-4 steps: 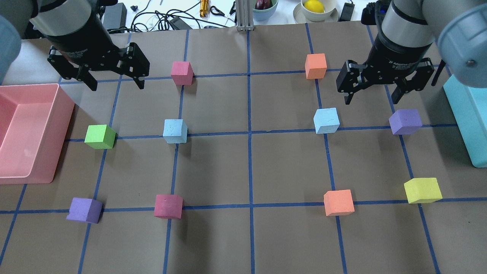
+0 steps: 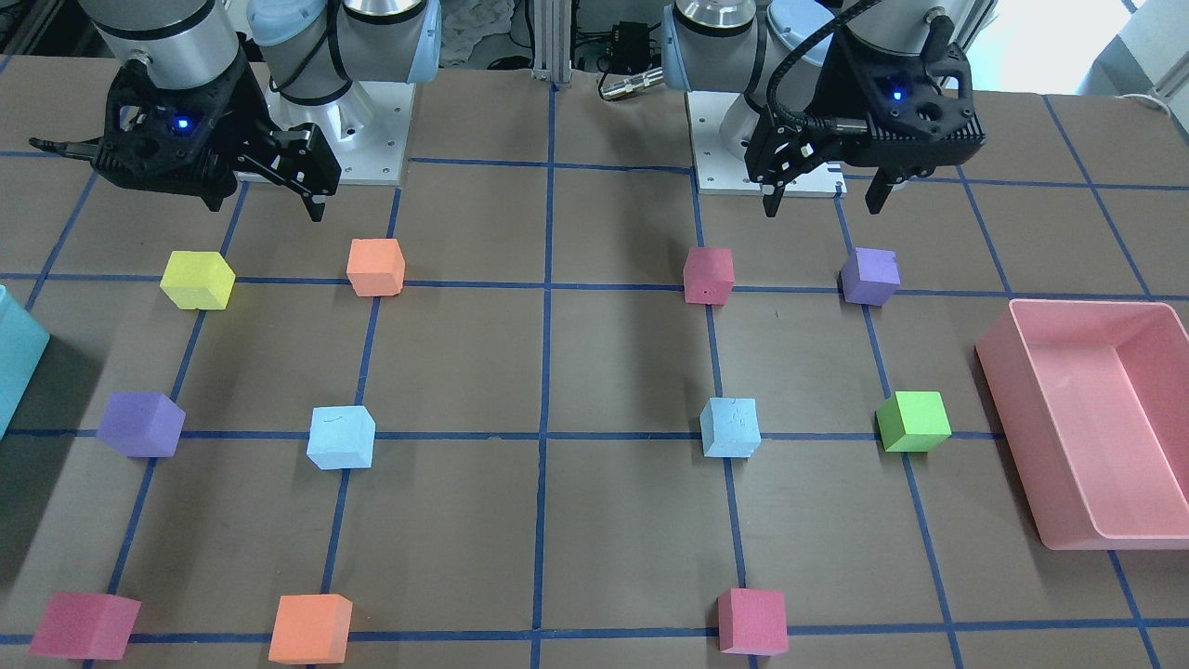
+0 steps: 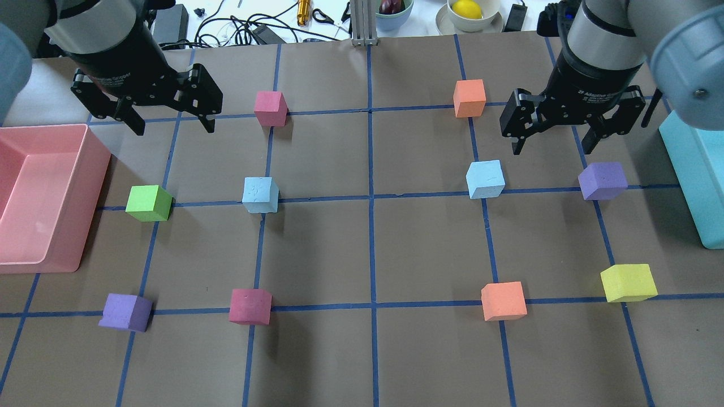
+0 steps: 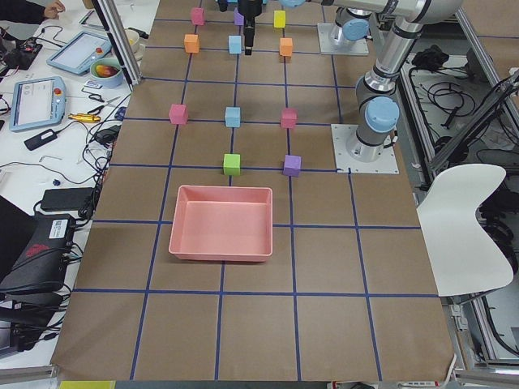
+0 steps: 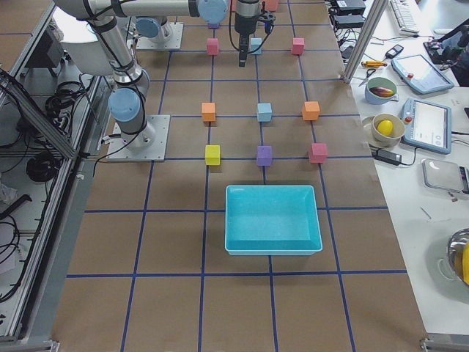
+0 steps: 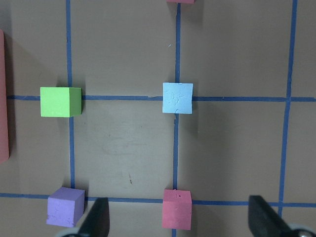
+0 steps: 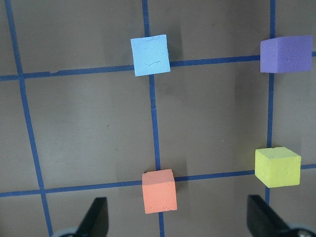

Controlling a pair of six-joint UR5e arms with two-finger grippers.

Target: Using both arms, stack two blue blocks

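Observation:
Two pale blue blocks sit apart on the brown table. The left blue block [image 3: 260, 194] also shows in the front view [image 2: 730, 426] and the left wrist view [image 6: 177, 98]. The right blue block [image 3: 485, 179] also shows in the front view [image 2: 342, 437] and the right wrist view [image 7: 150, 54]. My left gripper [image 3: 174, 127] hangs open and empty above the table, behind and left of the left block. My right gripper [image 3: 552, 148] hangs open and empty, behind and right of the right block.
A pink bin [image 3: 56, 260] stands at the left edge and a teal bin [image 3: 687, 169] at the right edge. A green cube [image 3: 148, 203], purple cubes [image 3: 602, 180], magenta, orange and yellow cubes [image 3: 628, 282] lie on the taped grid.
Both grippers have shifted only very slightly. No block has moved.

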